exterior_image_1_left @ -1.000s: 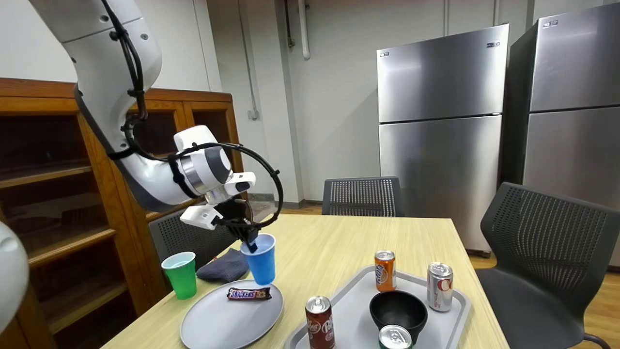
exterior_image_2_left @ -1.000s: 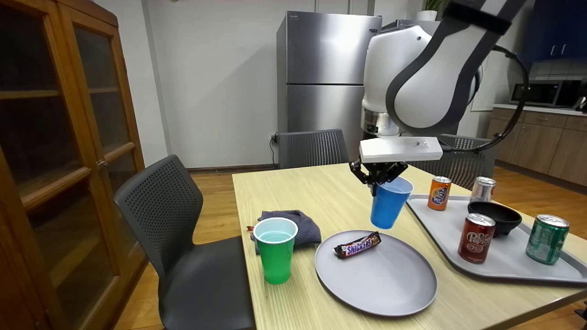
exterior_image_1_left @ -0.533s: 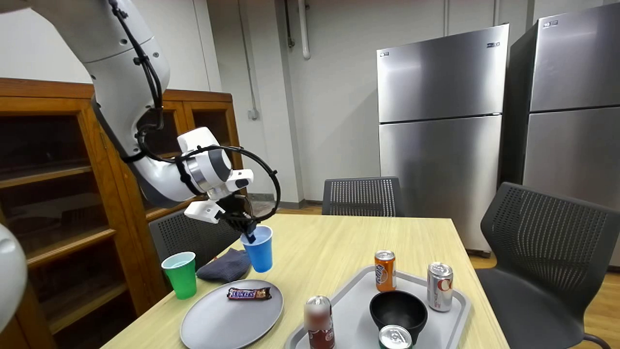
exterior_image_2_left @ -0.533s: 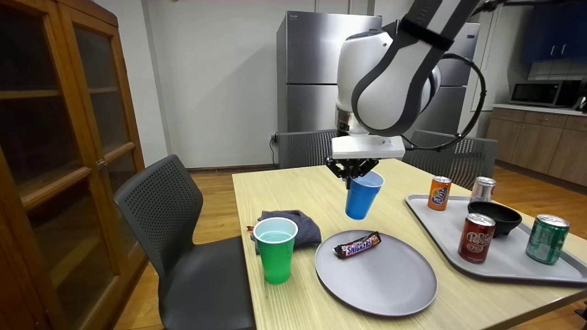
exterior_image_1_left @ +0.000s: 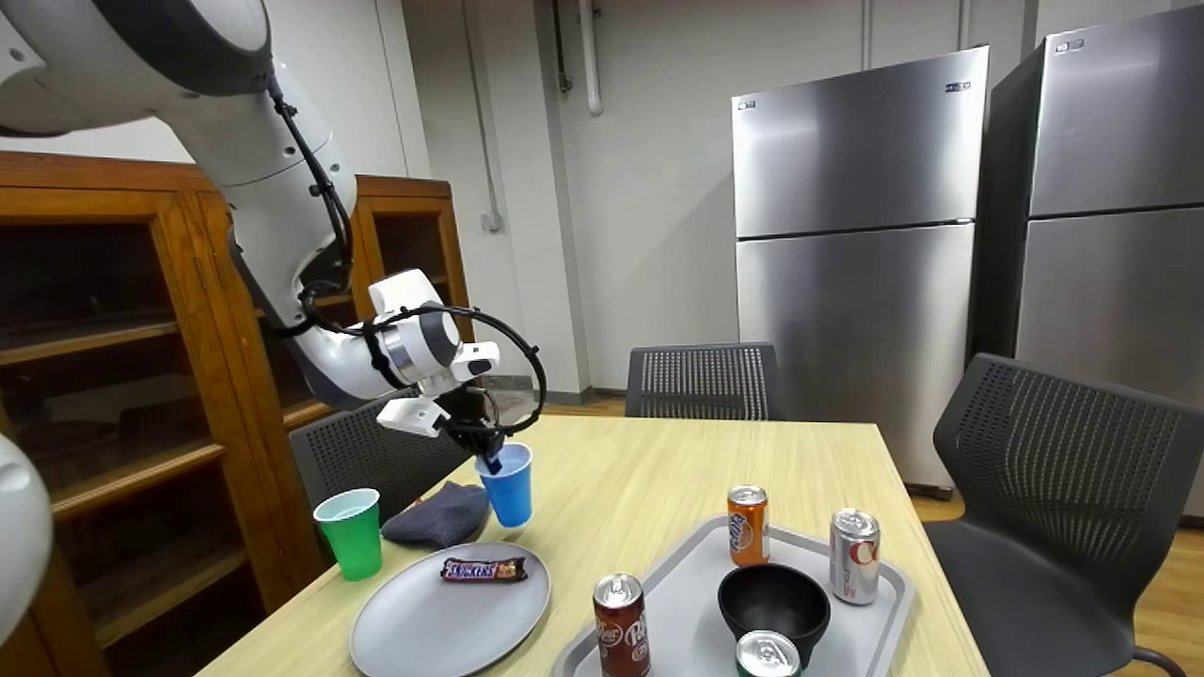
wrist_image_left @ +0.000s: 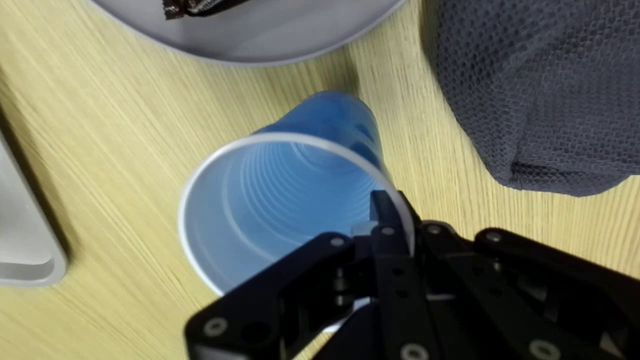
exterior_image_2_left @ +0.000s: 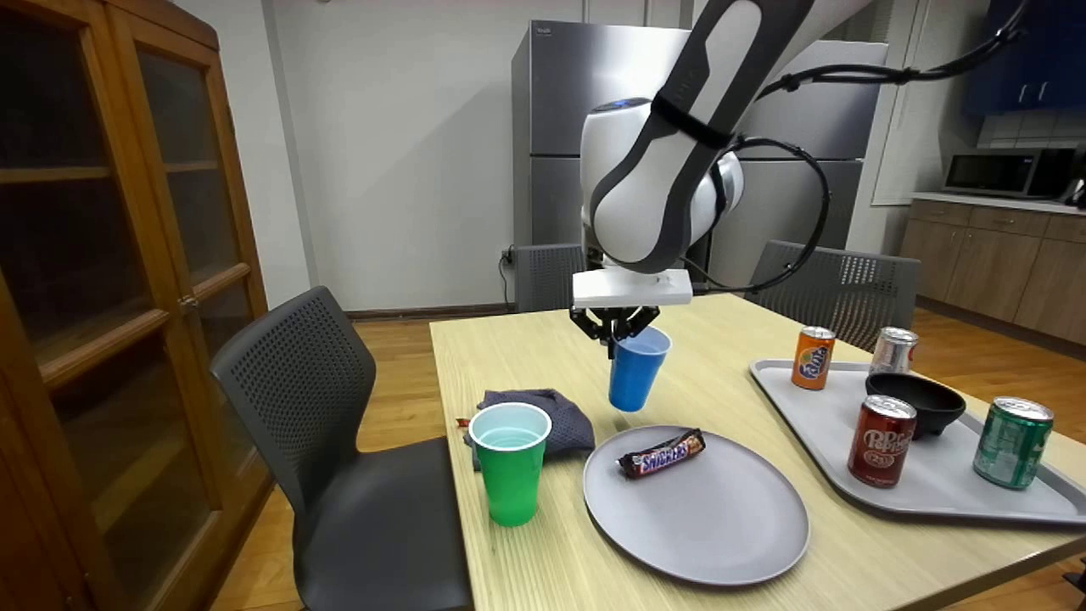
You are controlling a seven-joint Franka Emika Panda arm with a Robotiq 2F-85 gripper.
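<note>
Presently held: blue cup [wrist_image_left: 295, 200], tilted, just past the far rim of the plate [exterior_image_2_left: 721, 526] in both exterior views; whether its base touches the bench [exterior_image_2_left: 526, 356] cannot be told.
End effector [wrist_image_left: 397, 211]: black, drawn narrow on the blue cup's rim, gripping the wall from inside and outside; past the plate, as the cup is.
Plate: round, grey, lying flat.
Bar [exterior_image_2_left: 662, 454]: Snickers wrapper, resting on the plate, nearer its far rim.
Green cup [exterior_image_2_left: 511, 475]: upright, pale inside, near the plate and left of it in both exterior views.
Cloth [wrist_image_left: 545, 95]: dark grey, crumpled, past the plate, near its rim.
Tray [exterior_image_2_left: 819, 424]: grey, rounded corners, apart from the plate, right of it in both exterior views.
Dr Pepper can [exterior_image_2_left: 882, 441]: upright on the tray; of the cans, nearest the plate.
Fanta can [exterior_image_1_left: 748, 527]: orange, upright on the tray, right of the plate and farther back.
Silver can [exterior_image_1_left: 855, 557]: upright on the tray, farther right of the plate than the Fanta can.
Green can [exterior_image_2_left: 1013, 443]: upright on the tray, right of the plate.
Bowl [exterior_image_1_left: 776, 602]: black, on the tray among the cans, right of the plate.
Chair [exterior_image_2_left: 297, 399]: dark, mesh-backed, left of the plate in an exterior view.
Cabinet [exterior_image_2_left: 127, 333]: wooden, glass-doored, well left of the plate.
</note>
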